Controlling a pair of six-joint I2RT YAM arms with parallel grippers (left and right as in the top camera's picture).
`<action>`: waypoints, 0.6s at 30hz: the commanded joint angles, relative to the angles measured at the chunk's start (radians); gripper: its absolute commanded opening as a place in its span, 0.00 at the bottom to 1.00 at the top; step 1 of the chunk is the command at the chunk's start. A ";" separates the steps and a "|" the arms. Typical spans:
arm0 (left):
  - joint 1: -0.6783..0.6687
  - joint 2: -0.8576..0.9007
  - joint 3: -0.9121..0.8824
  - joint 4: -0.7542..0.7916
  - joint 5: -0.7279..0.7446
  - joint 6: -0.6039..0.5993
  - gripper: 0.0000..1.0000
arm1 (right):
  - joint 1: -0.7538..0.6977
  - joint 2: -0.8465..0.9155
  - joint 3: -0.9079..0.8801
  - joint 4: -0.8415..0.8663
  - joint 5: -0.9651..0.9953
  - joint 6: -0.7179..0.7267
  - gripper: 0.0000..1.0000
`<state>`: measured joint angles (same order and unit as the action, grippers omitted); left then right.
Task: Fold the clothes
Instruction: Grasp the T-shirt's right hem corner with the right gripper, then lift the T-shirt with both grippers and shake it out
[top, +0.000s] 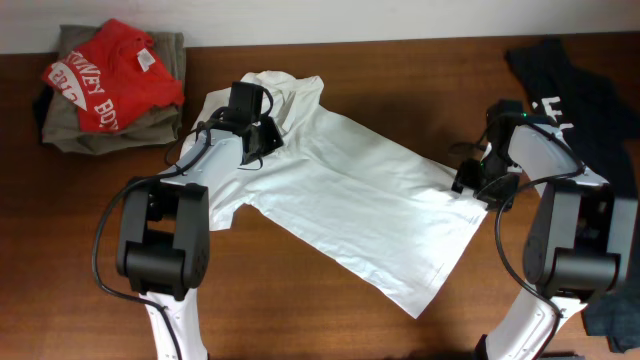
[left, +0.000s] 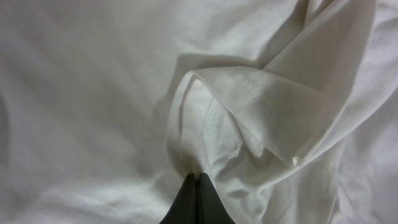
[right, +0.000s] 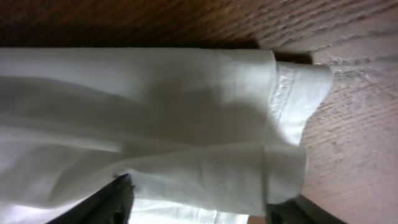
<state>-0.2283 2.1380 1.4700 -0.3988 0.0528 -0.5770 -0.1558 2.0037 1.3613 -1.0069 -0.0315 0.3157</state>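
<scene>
**White tee flat on table, both arms at its edges**

White T-shirt (top: 350, 200) lies spread diag. across mid table (top: 300, 310), neck end upper-left, hem lower-right, sleeves rumpled.

Left gripper (top: 257, 138) sits on the tee near the collar/shoulder. In the wrist view its jaws are fully closed, tips together (left: 198, 182), pinching a raised fold of white fabric.

Right gripper (top: 478, 185) is at the tee's right hem corner. Wrist view: jaws wide apart (right: 202, 206), doubled-over stitched hem lying btwn them, bare wood just beyond. Can't tell if the fingers press the cloth.

Black shirt (top: 565, 85) w/ white lettering is bunched at the far right, partly under the right arm, apart from the tee. Red shirt (top: 110, 75) tops an olive stack (top: 100, 135) at upper-left.
</scene>
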 joint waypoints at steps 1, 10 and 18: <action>-0.003 0.020 0.012 0.003 0.011 0.002 0.00 | -0.002 -0.017 -0.035 0.023 -0.021 -0.016 0.61; -0.003 0.020 0.012 0.014 0.022 0.001 0.00 | -0.003 -0.017 0.038 -0.008 0.001 -0.023 0.34; -0.003 0.020 0.012 0.017 0.037 0.002 0.00 | -0.003 -0.018 0.094 -0.082 -0.002 -0.020 0.04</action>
<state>-0.2283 2.1380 1.4700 -0.3836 0.0715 -0.5770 -0.1558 2.0037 1.4357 -1.0878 -0.0433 0.2886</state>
